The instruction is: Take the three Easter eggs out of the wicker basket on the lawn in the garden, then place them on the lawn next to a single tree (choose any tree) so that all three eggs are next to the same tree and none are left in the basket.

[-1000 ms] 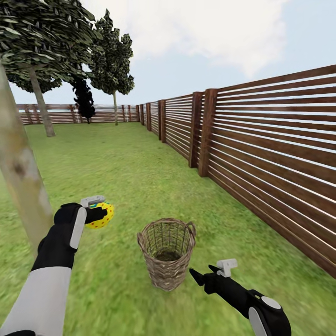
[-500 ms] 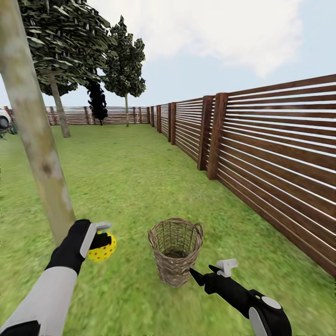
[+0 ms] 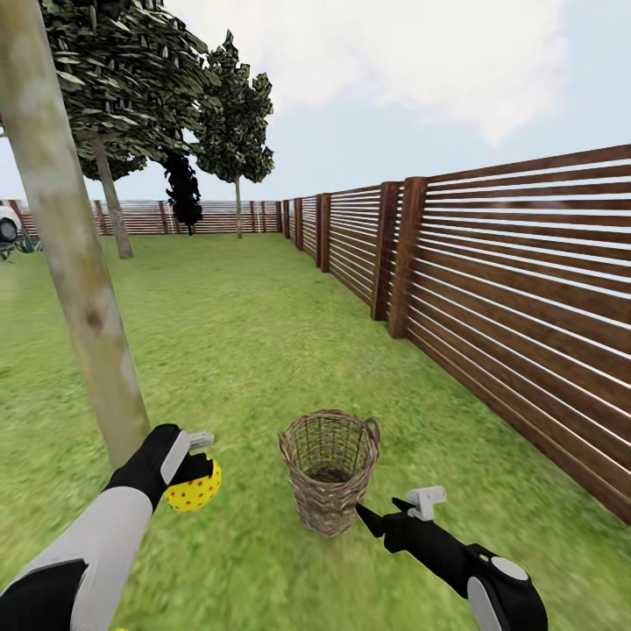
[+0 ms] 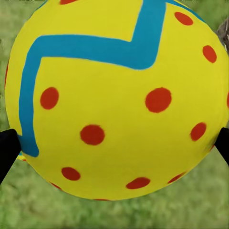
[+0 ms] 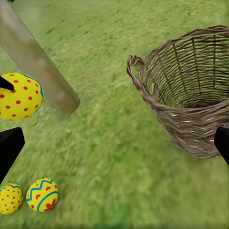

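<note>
My left gripper (image 3: 198, 476) is shut on a yellow Easter egg (image 3: 192, 496) with red dots, low over the lawn (image 3: 245, 350) beside the pale trunk of the tree (image 3: 74, 263). In the left wrist view that egg (image 4: 114, 95) sits between the black fingertips (image 4: 6, 149). Two more eggs (image 5: 42, 194) (image 5: 9, 198) lie on the grass near the trunk (image 5: 38, 67), below the held egg (image 5: 19, 95). The wicker basket (image 3: 329, 501) stands upright to the right; its visible inside (image 5: 191, 121) holds no egg. My right gripper (image 3: 372, 519) is open beside the basket's base, holding nothing.
A dark brown slatted fence (image 3: 526, 307) runs along the right and across the far end. More trees (image 3: 112, 210) (image 3: 237, 206) and an all-black tree (image 3: 183, 197) stand far back on the left. Open grass stretches ahead between trunk and fence.
The head view has swung left, bringing the near trunk further into view. My left gripper has lowered the egg toward the grass by the trunk. The right arm keeps its pose.
</note>
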